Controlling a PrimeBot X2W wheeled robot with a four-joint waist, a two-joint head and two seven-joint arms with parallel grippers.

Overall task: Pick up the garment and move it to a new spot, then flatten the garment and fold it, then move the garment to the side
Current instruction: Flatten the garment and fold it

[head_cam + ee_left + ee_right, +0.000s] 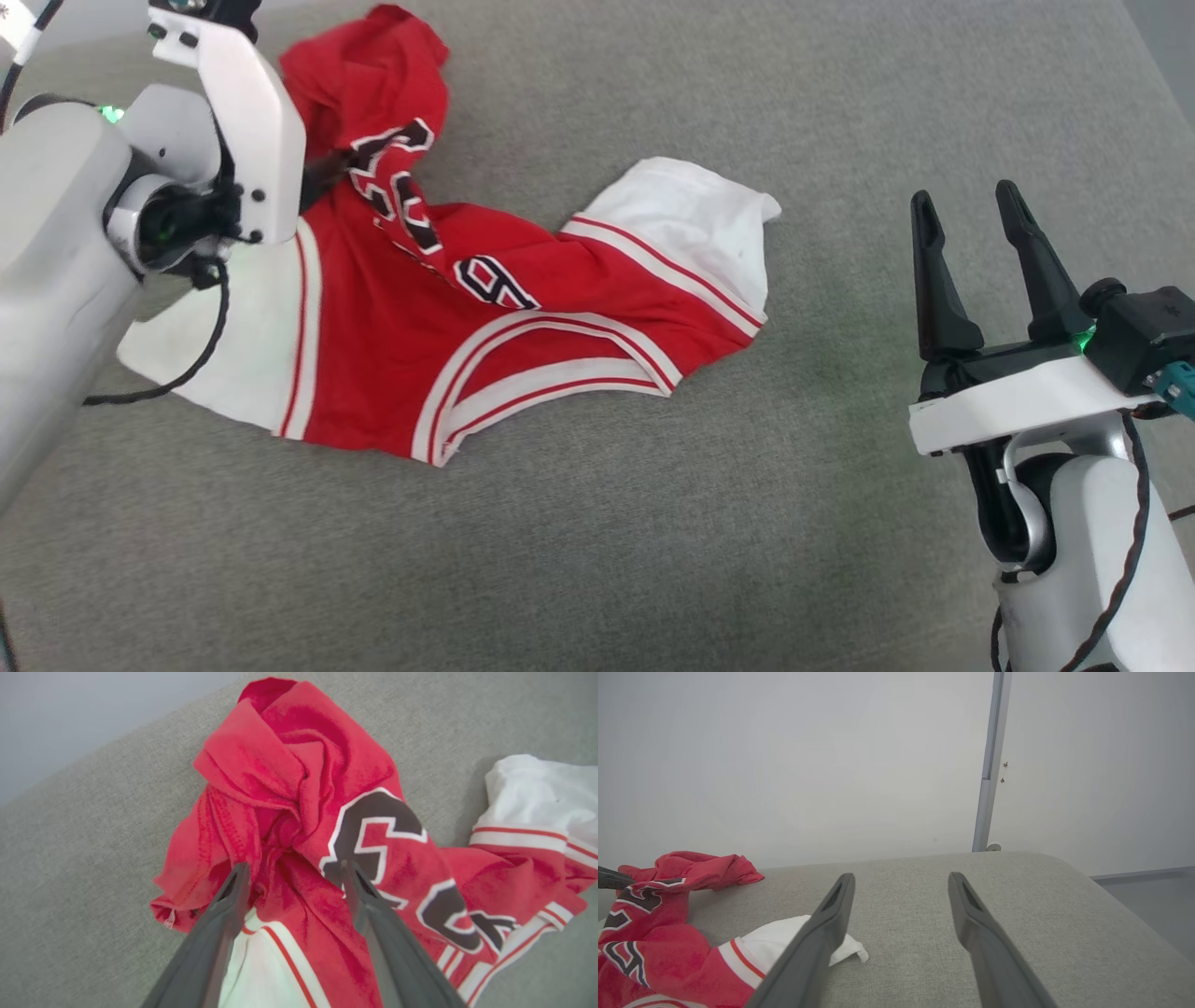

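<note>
The garment (392, 355) lies crumpled on the grey cloth surface at the upper left of the head view: red body, white sleeves, striped trim, black numerals twisted over a raised ridge. My left gripper (294, 870) is open, its fingers standing either side of a bunched red fold of the garment (289, 774), touching the cloth. In the head view the left gripper (327, 173) is mostly hidden behind its white wrist. My right gripper (963, 198) is open and empty at the right, well clear of the white sleeve (691, 219). From the right wrist, the garment (668, 952) lies left of the right gripper (899, 877).
The grey upholstered surface (653, 523) stretches bare across the front and right. Its rounded far edge (1017, 856) meets a pale wall (831, 756), and floor (1157, 886) shows past its right side. A black cable (201, 355) hangs from my left arm over the white sleeve.
</note>
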